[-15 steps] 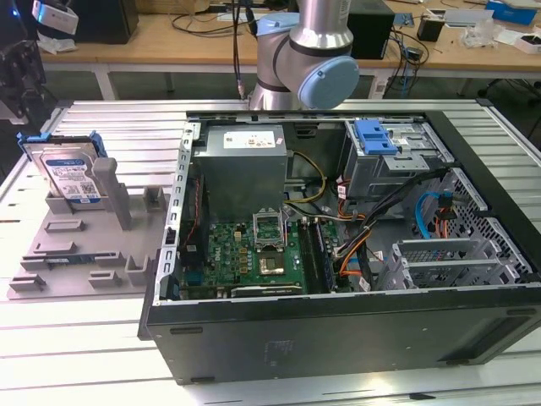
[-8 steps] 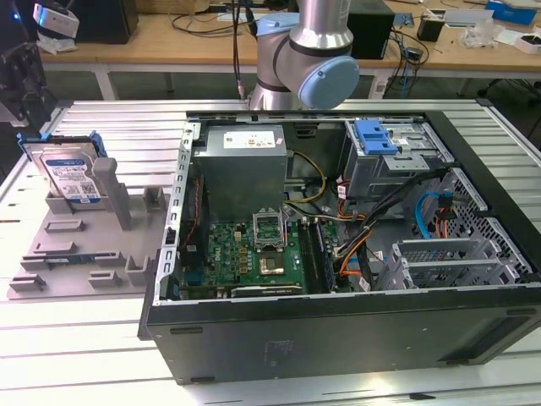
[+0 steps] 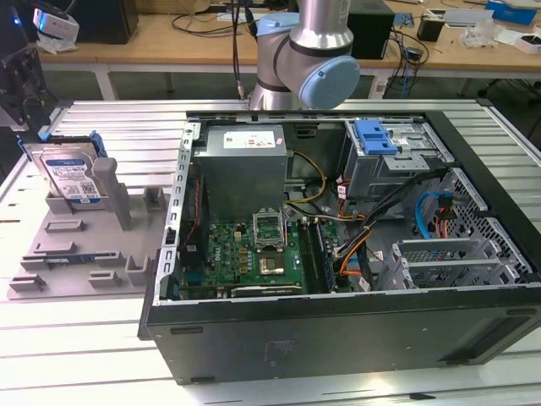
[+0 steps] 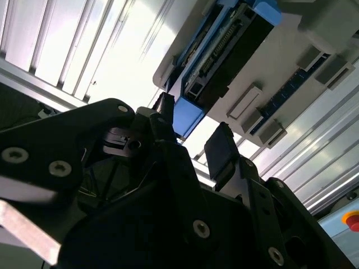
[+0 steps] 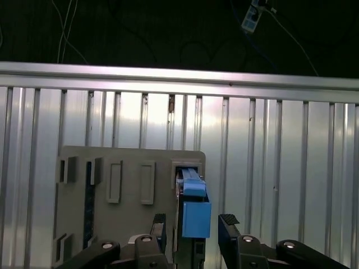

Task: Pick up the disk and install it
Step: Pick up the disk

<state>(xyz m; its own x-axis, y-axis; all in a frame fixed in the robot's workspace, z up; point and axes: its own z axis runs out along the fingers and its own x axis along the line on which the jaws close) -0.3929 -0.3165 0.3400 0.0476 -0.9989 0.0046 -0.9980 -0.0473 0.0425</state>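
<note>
The disk [image 3: 72,176] stands on edge in a slot of the grey holder [image 3: 84,249] at the exterior view's left; its white-and-blue label faces outward and a blue frame runs round it. My gripper [image 3: 21,101] hangs dark just above and behind it. In the first wrist view the disk's blue frame end [image 5: 196,216] lies between the two black fingertips [image 5: 227,227] of the gripper [image 5: 193,227], with small gaps on both sides. The second wrist view shows the disk [image 4: 224,50], its blue corner near my gripper [image 4: 193,134]. The gripper is open and holds nothing.
An open computer case [image 3: 338,338] lies on the slatted aluminium table [image 3: 84,355]. Inside it are a grey drive cage with a blue latch [image 3: 376,139], a grey power-supply box [image 3: 241,165], a green motherboard [image 3: 254,249] and loose cables. The arm's base [image 3: 304,51] stands behind the case.
</note>
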